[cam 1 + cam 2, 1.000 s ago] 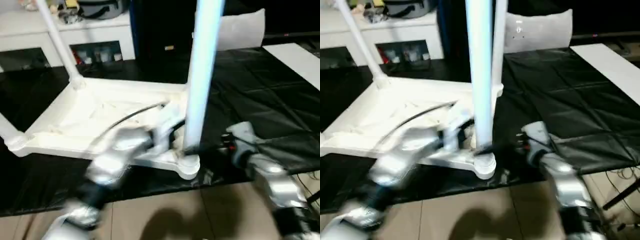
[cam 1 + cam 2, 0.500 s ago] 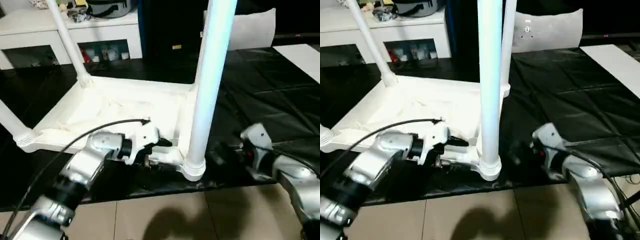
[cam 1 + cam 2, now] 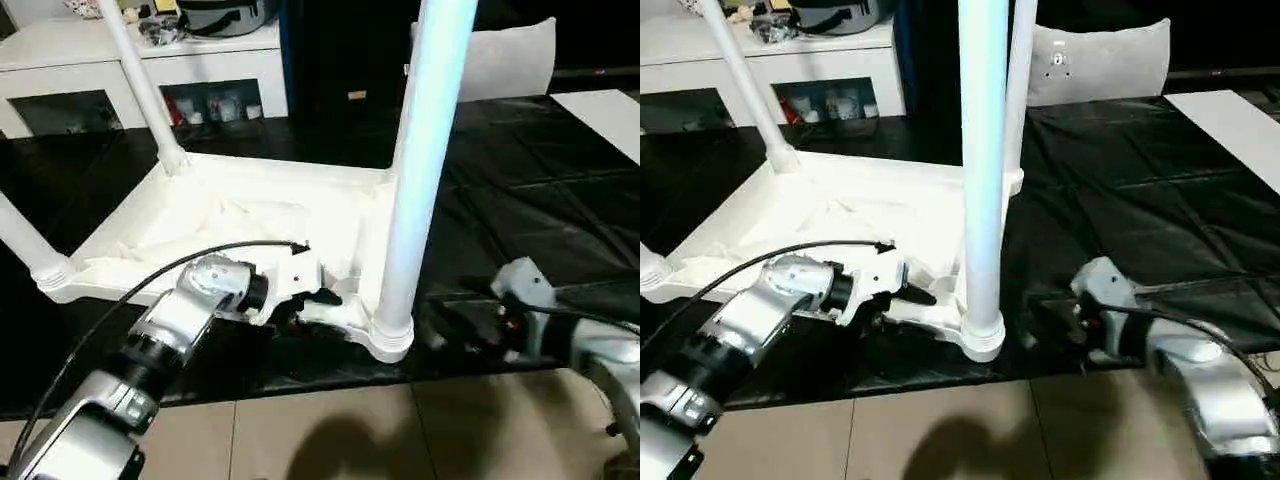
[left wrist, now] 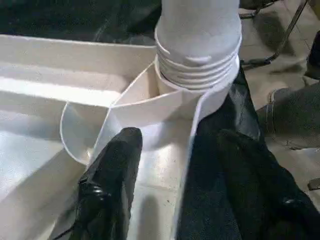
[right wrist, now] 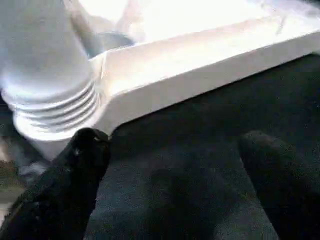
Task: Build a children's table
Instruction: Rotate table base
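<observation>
The children's table (image 3: 230, 215) lies upside down on black cloth, its white legs pointing up. The nearest leg (image 3: 425, 150) stands in the front right corner socket (image 3: 390, 338). My left gripper (image 3: 315, 298) is at the front rim just left of that socket. In the left wrist view its fingers (image 4: 112, 180) straddle the thin rim (image 4: 189, 160), one inside and one outside, with gaps on both sides. To the right of the socket my right gripper (image 3: 440, 325) is held low over the cloth, open wide with nothing between its fingers (image 5: 75, 185).
A white low cabinet (image 3: 150, 60) with glass doors stands at the back left. Black cloth (image 3: 520, 200) spreads to the right, with a white panel (image 3: 610, 110) at its far edge. Tiled floor (image 3: 320, 430) runs along the front. A black cable (image 3: 150, 275) loops over my left forearm.
My left gripper has come down to the table's front rim and its fingers have narrowed around it. My right gripper has drawn back to the right, away from the leg's base.
</observation>
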